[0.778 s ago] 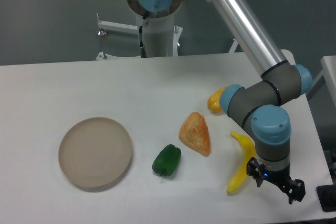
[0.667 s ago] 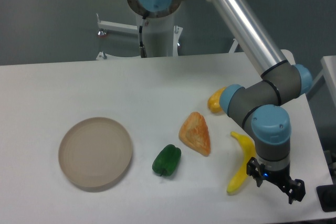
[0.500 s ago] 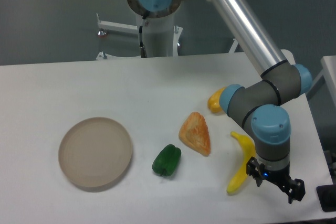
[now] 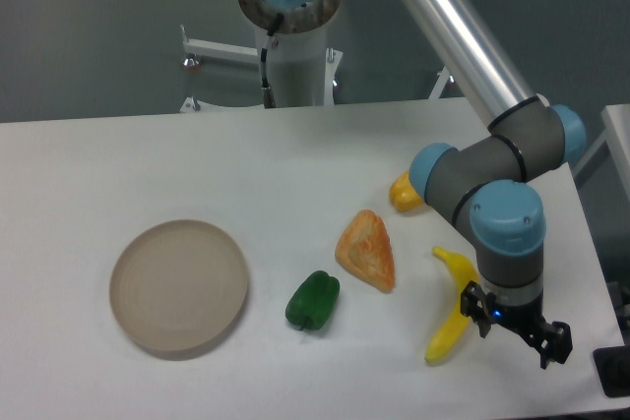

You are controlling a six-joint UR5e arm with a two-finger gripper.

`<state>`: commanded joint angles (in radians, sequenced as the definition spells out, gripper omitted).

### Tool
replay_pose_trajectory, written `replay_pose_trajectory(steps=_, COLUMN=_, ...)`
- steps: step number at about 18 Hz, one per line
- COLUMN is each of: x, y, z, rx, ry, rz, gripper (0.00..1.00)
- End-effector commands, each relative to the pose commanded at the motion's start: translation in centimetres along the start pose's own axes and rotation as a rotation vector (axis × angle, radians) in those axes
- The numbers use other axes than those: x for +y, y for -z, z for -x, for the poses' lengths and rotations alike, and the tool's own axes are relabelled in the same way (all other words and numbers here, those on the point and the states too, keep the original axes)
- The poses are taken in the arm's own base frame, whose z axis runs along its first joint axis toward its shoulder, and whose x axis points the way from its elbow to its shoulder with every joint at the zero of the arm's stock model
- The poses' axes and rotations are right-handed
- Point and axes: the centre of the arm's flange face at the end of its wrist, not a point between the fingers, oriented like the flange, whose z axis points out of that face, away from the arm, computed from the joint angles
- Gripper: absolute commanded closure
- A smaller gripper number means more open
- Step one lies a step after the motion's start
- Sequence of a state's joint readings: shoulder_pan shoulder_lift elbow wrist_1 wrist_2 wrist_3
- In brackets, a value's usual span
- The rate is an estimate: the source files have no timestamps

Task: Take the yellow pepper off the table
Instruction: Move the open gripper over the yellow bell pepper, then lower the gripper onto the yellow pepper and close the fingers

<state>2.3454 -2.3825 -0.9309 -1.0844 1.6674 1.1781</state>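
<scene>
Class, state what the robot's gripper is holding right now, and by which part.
Nothing: the black two-finger gripper hangs open and empty beside the long yellow banana.

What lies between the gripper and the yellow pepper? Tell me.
In the camera view, the banana and the arm's own wrist joints lie between the gripper and the partly hidden yellow pepper.

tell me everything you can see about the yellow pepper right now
The yellow pepper is a small, rounded, glossy yellow-orange piece lying on the white table toward the far right side. Only its left part shows; the arm's grey and blue elbow joint covers the rest. The gripper is well away from it, nearer the camera.
</scene>
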Motion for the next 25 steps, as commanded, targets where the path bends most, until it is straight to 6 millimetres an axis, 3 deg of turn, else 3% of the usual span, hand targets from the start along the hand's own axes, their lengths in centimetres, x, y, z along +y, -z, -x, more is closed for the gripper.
replay_pose_trajectory(steps=7, x=9.2, y=5.2, z=-1.9, rx=0.167, ry=0.060, rz=0.075, gripper=0.00)
replay_pose_trajectory(steps=12, x=10.9, y=6.1, z=-5.8, rx=0.349, ry=-0.116, rz=0.113, gripper=0.00)
replay_pose_trajectory(steps=15, x=11.4, y=4.9, z=-8.0, rx=0.438, ry=-0.144, rz=0.132, gripper=0.00)
replay_pose_trajectory(steps=17, x=11.8, y=3.3, z=-10.6, rx=0.485, ry=-0.169, rz=0.138, gripper=0.00)
replay_pose_trajectory(steps=22, x=12.5, y=1.8, z=-14.3, rx=0.493, ry=-0.202, rz=0.132, gripper=0.00)
replay_pose_trajectory(steps=25, x=12.7, y=1.3, z=-14.5, rx=0.427, ry=-0.211, rz=0.114, gripper=0.00)
